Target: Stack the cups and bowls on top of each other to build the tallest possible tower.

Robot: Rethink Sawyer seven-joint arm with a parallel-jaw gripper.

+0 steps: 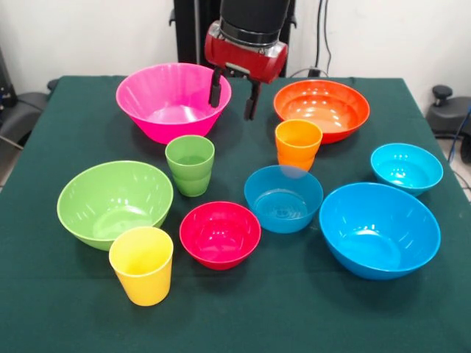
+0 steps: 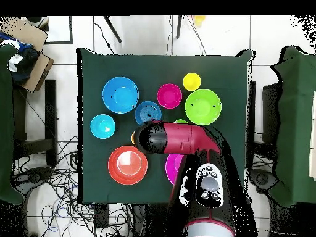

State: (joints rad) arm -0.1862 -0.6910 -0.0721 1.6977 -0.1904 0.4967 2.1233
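Observation:
My gripper (image 1: pixel 234 94) hangs open and empty above the table's far side, between the large pink bowl (image 1: pixel 173 99) and the large orange bowl (image 1: pixel 321 109). The orange cup (image 1: pixel 298 143) stands just in front of the orange bowl. The green cup (image 1: pixel 190 165) stands in front of the pink bowl. The yellow cup (image 1: pixel 141 265) is nearest the camera, beside the light green bowl (image 1: pixel 115 202). The red bowl (image 1: pixel 220 234), a small blue bowl (image 1: pixel 283 197), a small cyan bowl (image 1: pixel 406 168) and the large blue bowl (image 1: pixel 379 229) all sit apart, upright. Nothing is stacked.
In the overhead view the arm (image 2: pixel 179 139) covers the gripper, most of the pink bowl (image 2: pixel 173 168) and the green and orange cups. The green tablecloth (image 1: pixel 309 309) reaches the table's edges. Cables and chairs surround the table.

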